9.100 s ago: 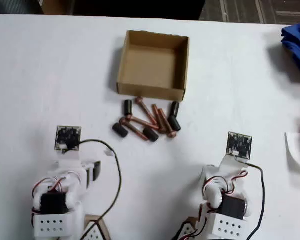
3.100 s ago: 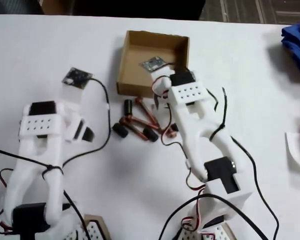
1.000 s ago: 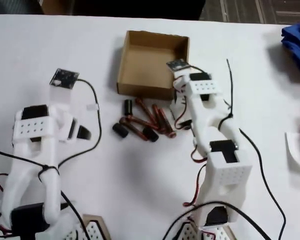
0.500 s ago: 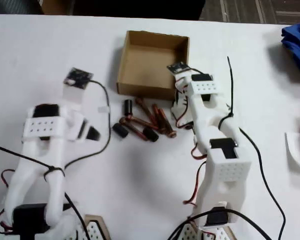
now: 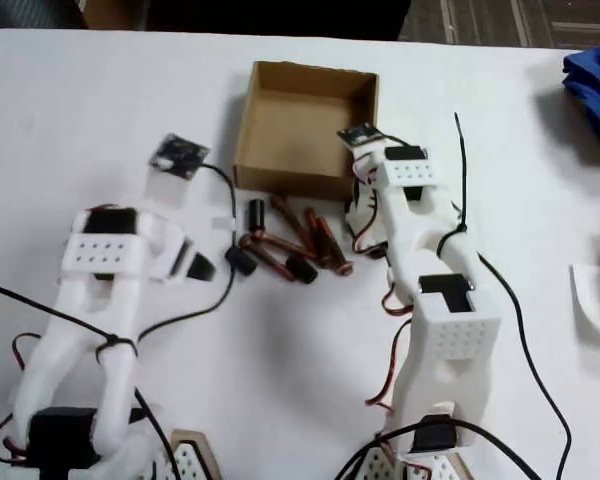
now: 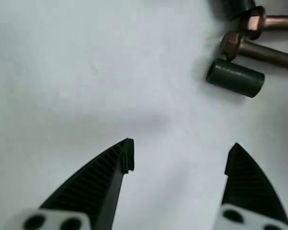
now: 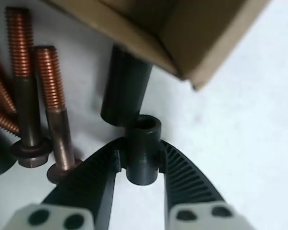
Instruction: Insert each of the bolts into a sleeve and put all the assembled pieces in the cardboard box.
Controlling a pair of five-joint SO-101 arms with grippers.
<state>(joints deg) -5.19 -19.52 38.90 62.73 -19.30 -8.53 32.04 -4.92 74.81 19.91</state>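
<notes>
Two grippers: my right gripper (image 7: 143, 160) is clenched on a sleeve (image 7: 144, 154); my left gripper (image 6: 178, 154) is spread wide and holds nothing.
Held sleeve: gripped across its side, one open end toward my wrist, near the corner of the box (image 7: 182, 33). It is close to a second sleeve (image 7: 126, 88) that lies there; if they touch, I cannot tell.
Bolts: the bolts (image 5: 315, 232) lie in a heap on the table (image 5: 100, 100) in front of the box, none in a sleeve yet.
Step, as I judge: bring the held sleeve free of the heap, and take a bolt with the left.
Doing it well: hold the sleeve by its middle so the bore is free; grasp the bolt near its head so the thread end can enter straight.
Right wrist view: makes the grasp plain, where from the high view my own arm covers it.
Left wrist view: a loose sleeve (image 6: 235, 77) and two of the bolts lie just ahead of my open jaws.
High view: the heap lies between both arms.
</notes>
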